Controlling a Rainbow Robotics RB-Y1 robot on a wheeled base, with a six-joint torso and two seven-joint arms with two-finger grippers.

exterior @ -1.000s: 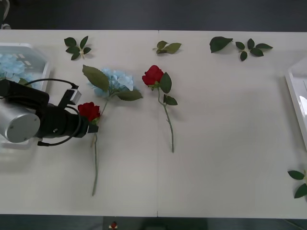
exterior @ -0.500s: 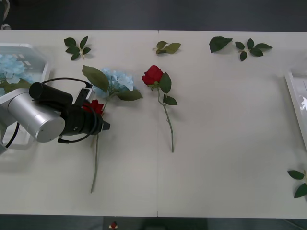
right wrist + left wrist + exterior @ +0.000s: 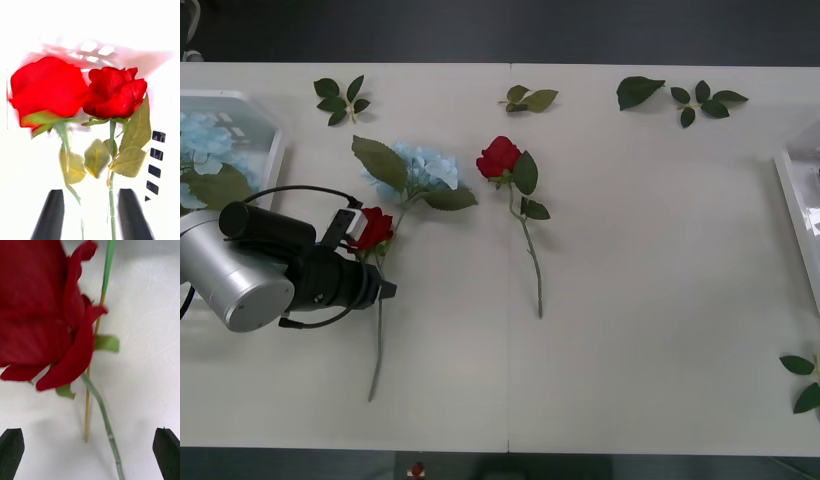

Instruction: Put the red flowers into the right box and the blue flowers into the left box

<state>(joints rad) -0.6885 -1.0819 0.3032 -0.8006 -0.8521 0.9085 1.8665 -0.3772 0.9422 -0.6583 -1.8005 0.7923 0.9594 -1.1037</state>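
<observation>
A: On the table's (image 3: 650,300) left side, what's the L gripper (image 3: 383,290) doing?

B: Hovering w/ its tip just beside the rose (image 3: 374,228) lying there, by the stem under the bloom. L wrist cam is showing that bloom (image 3: 45,315) big and close, stem running down btwn the two black fingers (image 3: 11,453). They're sitting at opposite corners, spread wide, gripping nothing.

A: Where's everything else lying?

B: Blue flower (image 3: 420,168) is lying just beyond that rose, big leaves either side, stem angling down toward the rose's bloom. Can't tell if they're touching. 2nd rose (image 3: 499,157) is lying near table centre, stem pointing toward the near edge. More blue flowers (image 3: 205,140) are sitting inside the left box (image 3: 275,135), far left. Right box (image 3: 795,205) is poking in at the far R edge, just its white rim.

A: R gripper?

B: R wrist cam is looking at two roses (image 3: 112,92) side by side on a white surface, stems running toward the cam. R gripper (image 3: 90,213) fingers (image 3: 50,217) are apart, both stems passing btwn them, pads not closing on either.

A: Loose stuff?

B: Leaf sprigs (image 3: 340,98) are lying along the far edge, and another at the near R corner.
</observation>
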